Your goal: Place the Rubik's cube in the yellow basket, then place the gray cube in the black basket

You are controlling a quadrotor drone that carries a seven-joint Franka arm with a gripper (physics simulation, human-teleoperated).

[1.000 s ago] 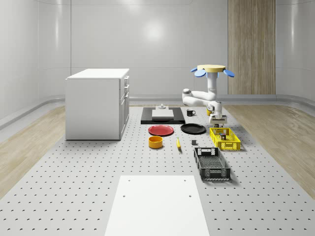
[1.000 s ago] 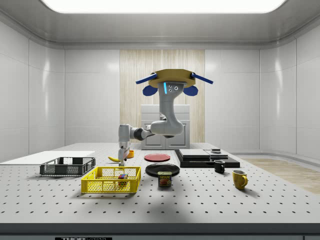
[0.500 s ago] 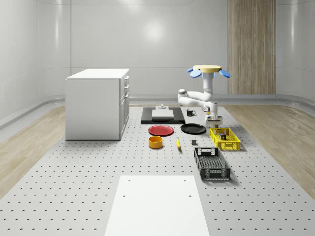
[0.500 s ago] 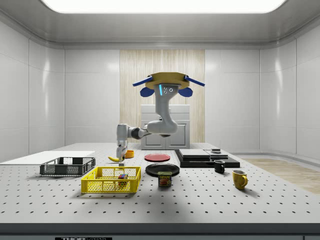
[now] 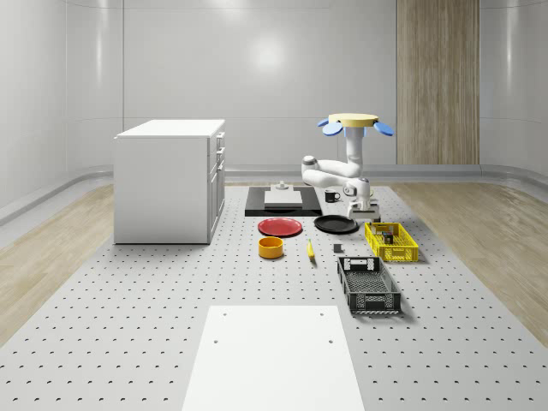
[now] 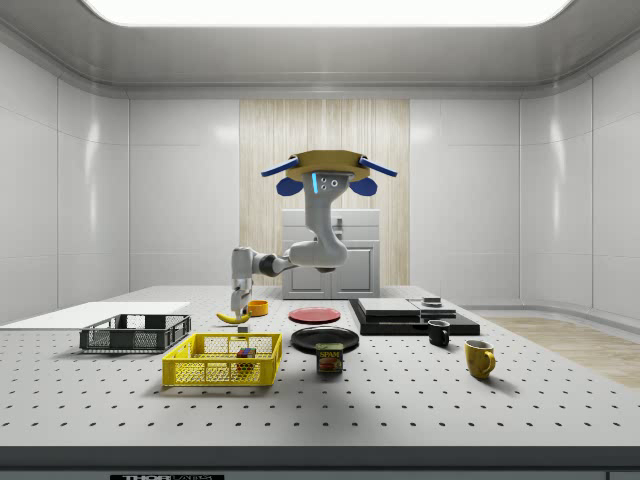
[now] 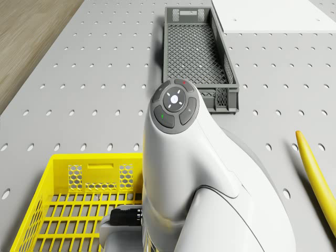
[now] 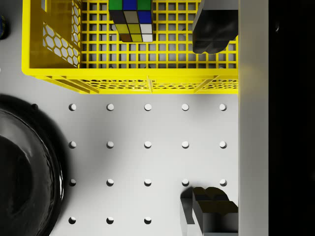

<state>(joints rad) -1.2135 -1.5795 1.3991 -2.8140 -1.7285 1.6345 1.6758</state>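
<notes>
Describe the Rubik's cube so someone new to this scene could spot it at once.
Start at the perforated table and find the two mesh baskets near the whole-scene view's right. The Rubik's cube sits inside the yellow basket, the one farther back, beside the black plate. Its multicoloured square tiles set it apart; the black basket holds nothing like it.

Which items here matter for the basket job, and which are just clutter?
Job: Rubik's cube inside yellow basket; black basket; open gripper.
Clutter: banana, red plate, black plate, orange bowl, yellow mug, cabinet.
</notes>
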